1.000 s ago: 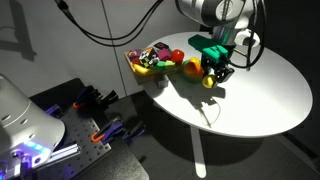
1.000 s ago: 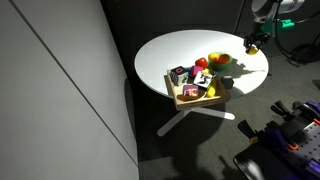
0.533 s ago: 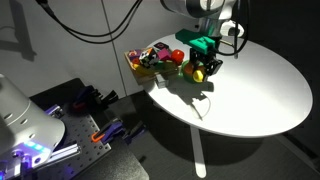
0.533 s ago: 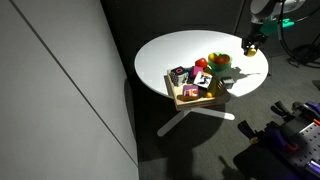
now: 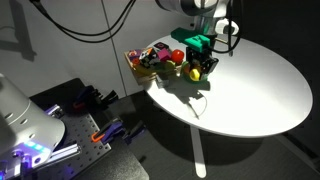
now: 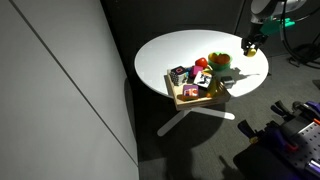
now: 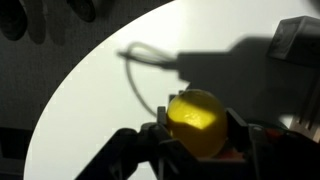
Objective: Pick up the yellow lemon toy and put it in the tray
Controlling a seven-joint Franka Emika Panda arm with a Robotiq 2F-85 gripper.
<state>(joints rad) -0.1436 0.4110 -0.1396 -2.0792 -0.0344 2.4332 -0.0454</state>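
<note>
My gripper [image 5: 200, 71] is shut on the yellow lemon toy [image 7: 196, 122] and holds it above the round white table, just beside the green bowl. In the wrist view the lemon sits squeezed between the two black fingers. The lemon also shows in both exterior views [image 5: 197, 73] [image 6: 252, 48]. The tan tray [image 6: 193, 100] lies at the table's edge, filled with several small toys; it also shows in an exterior view [image 5: 133, 65]. The gripper is off to the side of the tray, not over it.
A green bowl [image 6: 219, 61] with an orange fruit stands between gripper and tray. A red round fruit [image 5: 177, 55] lies by the tray. The round white table [image 5: 250, 90] has open surface beyond the gripper. Clamps and gear lie on a raised platform.
The gripper with the lemon has moved toward the tray and bowl, away from the open part of the table. The tray's contents have not moved.
</note>
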